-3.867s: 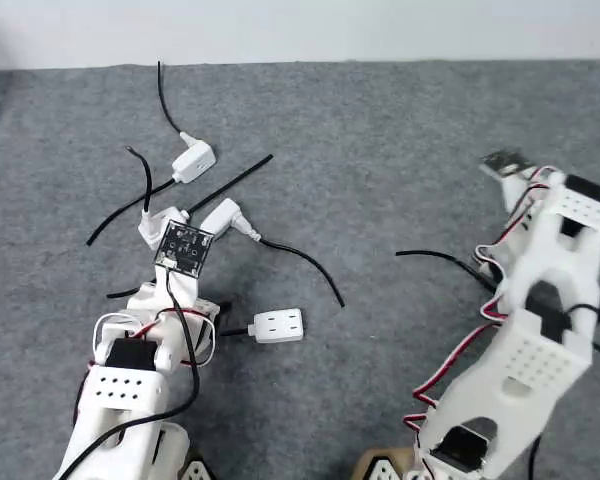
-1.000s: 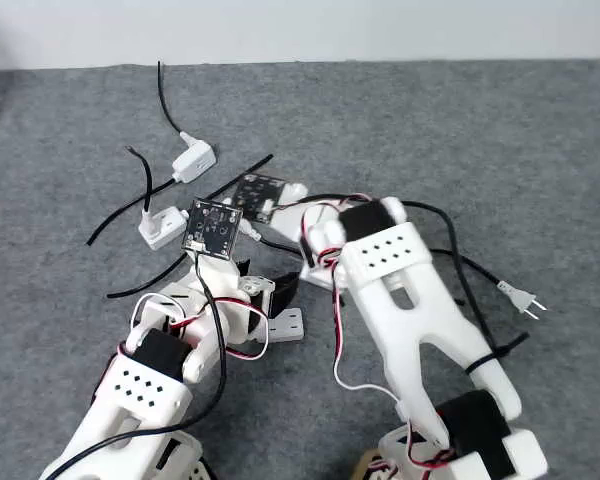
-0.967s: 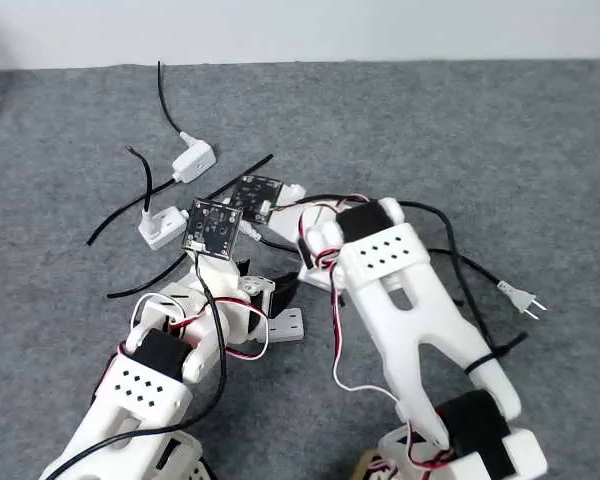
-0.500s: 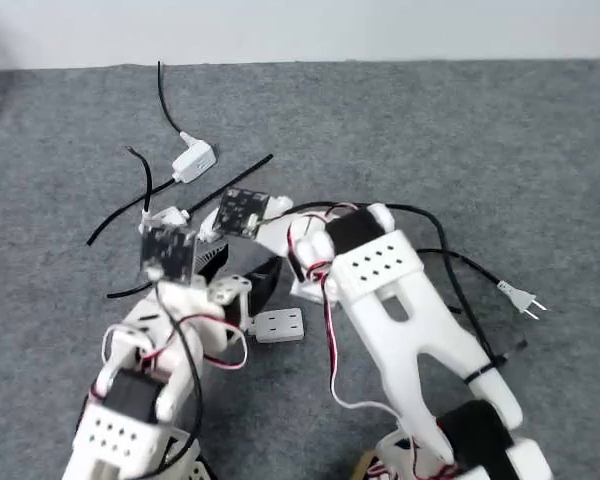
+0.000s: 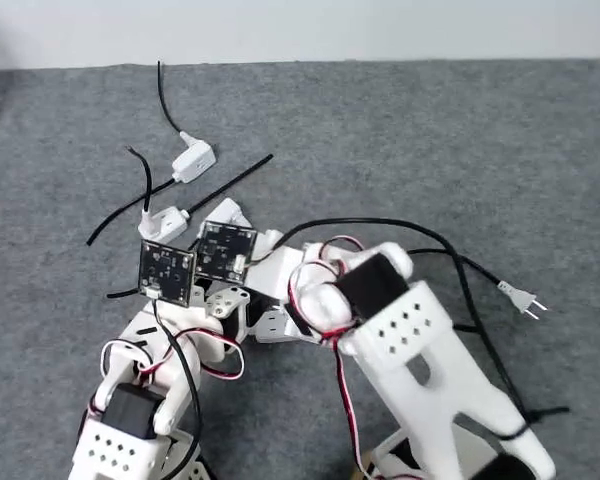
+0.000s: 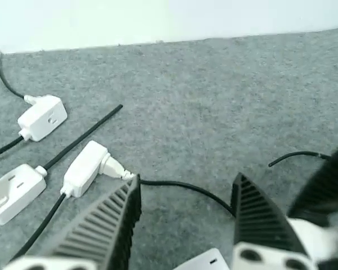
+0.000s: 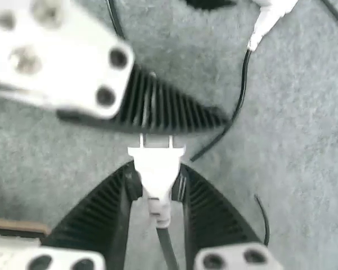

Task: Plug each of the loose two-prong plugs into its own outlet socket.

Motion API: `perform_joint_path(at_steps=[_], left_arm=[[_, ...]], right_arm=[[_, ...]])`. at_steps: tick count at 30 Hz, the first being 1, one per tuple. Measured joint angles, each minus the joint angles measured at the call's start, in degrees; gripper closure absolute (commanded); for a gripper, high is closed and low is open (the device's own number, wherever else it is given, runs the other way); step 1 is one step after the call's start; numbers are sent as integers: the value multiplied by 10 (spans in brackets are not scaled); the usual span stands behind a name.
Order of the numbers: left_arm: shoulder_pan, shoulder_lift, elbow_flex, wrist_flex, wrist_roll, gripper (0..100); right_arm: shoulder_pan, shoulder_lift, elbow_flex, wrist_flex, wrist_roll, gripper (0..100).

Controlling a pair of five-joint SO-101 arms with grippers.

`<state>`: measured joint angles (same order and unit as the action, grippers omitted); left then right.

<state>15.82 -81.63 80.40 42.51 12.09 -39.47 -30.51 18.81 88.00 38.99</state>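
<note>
Grey mat [image 5: 480, 150], white wall [image 5: 300, 30] behind

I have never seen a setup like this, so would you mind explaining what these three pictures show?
These are two small white robot arms at a table covered in grey carpet. One picture looks down from above; the other two come from cameras on each arm's wrist. On the carpet lie white outlet sockets with black cables and a loose plug. The right claw grips a white two-prong plug, prongs aimed at the left claw, which is open.
</note>
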Motion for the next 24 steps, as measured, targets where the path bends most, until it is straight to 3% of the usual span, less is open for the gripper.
perform_joint_path(at_steps=[20, 24], left_arm=[[-3, 7, 0, 11, 1, 754], [-2, 7, 1, 20, 0, 754]], right_arm=[[-2, -35, -18, -3, -15, 990], [18, -39, 33, -18, 1, 990]])
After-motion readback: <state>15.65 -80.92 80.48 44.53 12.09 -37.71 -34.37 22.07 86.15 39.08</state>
